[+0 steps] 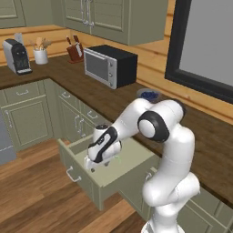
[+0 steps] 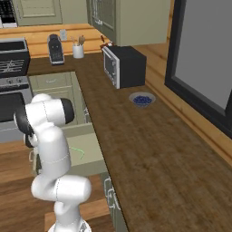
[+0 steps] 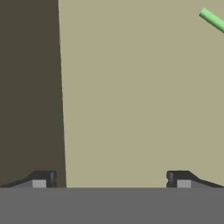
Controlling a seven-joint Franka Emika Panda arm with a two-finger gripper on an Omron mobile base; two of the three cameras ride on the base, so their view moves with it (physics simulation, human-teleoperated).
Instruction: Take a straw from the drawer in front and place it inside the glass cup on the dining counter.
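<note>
The drawer (image 1: 80, 181) stands pulled out below the dark worktop, its pale floor (image 3: 140, 100) under the hand. My gripper (image 1: 93, 167) hangs inside it, pointing down, open, with nothing between the fingertips (image 3: 42, 180). The light-green straw (image 2: 77, 151) lies on the drawer floor. One end of it (image 3: 213, 19) shows at the top right corner of the hand view, well away from the gripper (image 3: 110, 180). The drawer's dark inner wall (image 3: 28, 87) runs along the left of the hand view. The glass cup and the dining counter are out of view.
On the dark worktop (image 1: 109, 98) stand a microwave (image 1: 110, 65), a bowl of blue berries (image 1: 149, 95), a knife block (image 1: 75, 51), a utensil pot (image 1: 40, 55) and a coffee machine (image 1: 17, 56). A stove (image 2: 11, 61) sits at the left. Wood floor (image 1: 36, 195) lies before the drawer.
</note>
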